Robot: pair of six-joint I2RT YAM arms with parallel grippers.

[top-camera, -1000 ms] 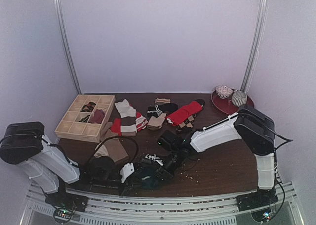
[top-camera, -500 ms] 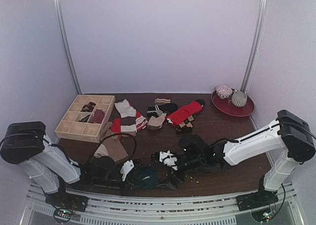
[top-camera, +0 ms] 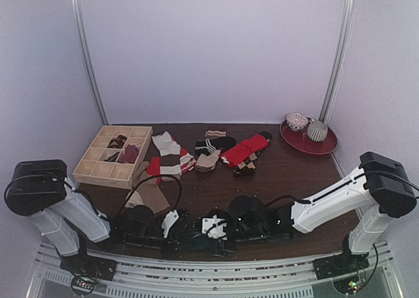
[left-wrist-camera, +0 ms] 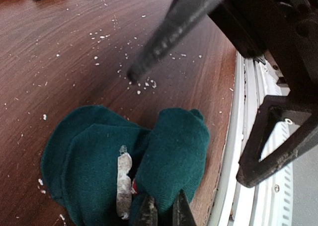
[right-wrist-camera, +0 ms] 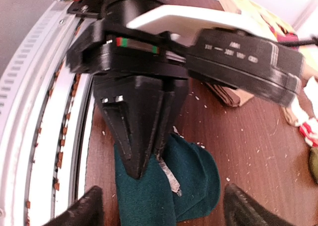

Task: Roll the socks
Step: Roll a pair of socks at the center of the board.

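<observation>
A folded dark teal sock (left-wrist-camera: 94, 156) lies at the table's near edge, with a pale strip (left-wrist-camera: 123, 181) stuck on it. My left gripper (left-wrist-camera: 164, 213) is shut, pinching a fold of this sock (right-wrist-camera: 196, 179). In the right wrist view the left gripper (right-wrist-camera: 139, 169) shows as a black wedge pointing down onto the fabric. My right gripper (right-wrist-camera: 164, 211) is open, its fingertips (right-wrist-camera: 84, 208) spread either side of the sock and holding nothing. In the top view the right gripper (top-camera: 211, 231) sits low, close against the left gripper (top-camera: 178, 234). More socks (top-camera: 243, 149) lie mid-table.
A wooden compartment box (top-camera: 112, 155) stands at the back left, some cells holding rolled socks. Tan socks (top-camera: 149, 194) lie in front of it. A red plate (top-camera: 325, 145) with a patterned cup and bowl sits at the back right. The metal rail (left-wrist-camera: 251, 151) runs right beside the sock. White crumbs dot the wood.
The right gripper opened and pulled away to the right, then swung back left and low, its spread fingers now around the teal sock. The left gripper stayed shut and still.
</observation>
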